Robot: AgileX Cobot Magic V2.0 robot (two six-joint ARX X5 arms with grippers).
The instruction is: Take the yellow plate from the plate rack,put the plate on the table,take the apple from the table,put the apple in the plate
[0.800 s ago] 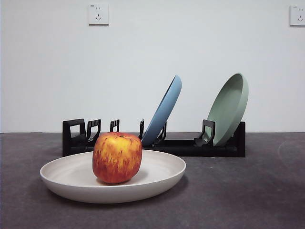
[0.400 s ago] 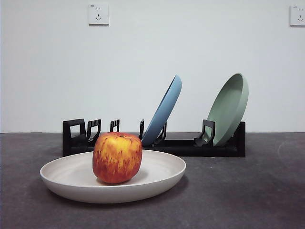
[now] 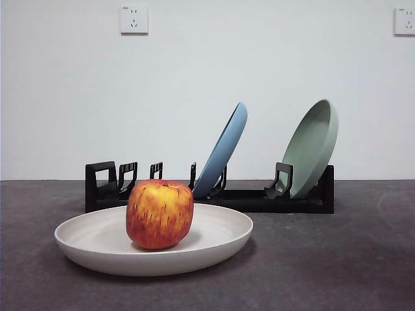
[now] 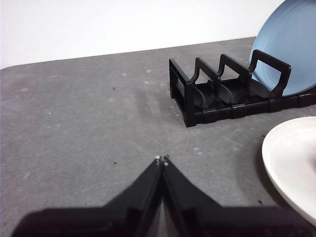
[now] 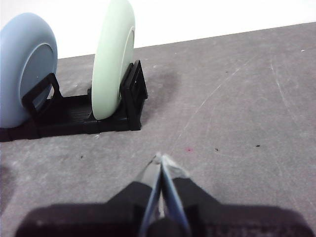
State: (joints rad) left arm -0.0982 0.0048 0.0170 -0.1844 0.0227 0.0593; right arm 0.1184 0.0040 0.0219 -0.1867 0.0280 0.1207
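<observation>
Now both arms low over table (image 4: 74,123), fingers (image 4: 150,180) closed, empty.

Yellow plate (image 4: 291,165) cropped at edge

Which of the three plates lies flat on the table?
The yellow plate, with the apple in it. The blue plate and green plate stand tilted in the plate rack.
</observation>
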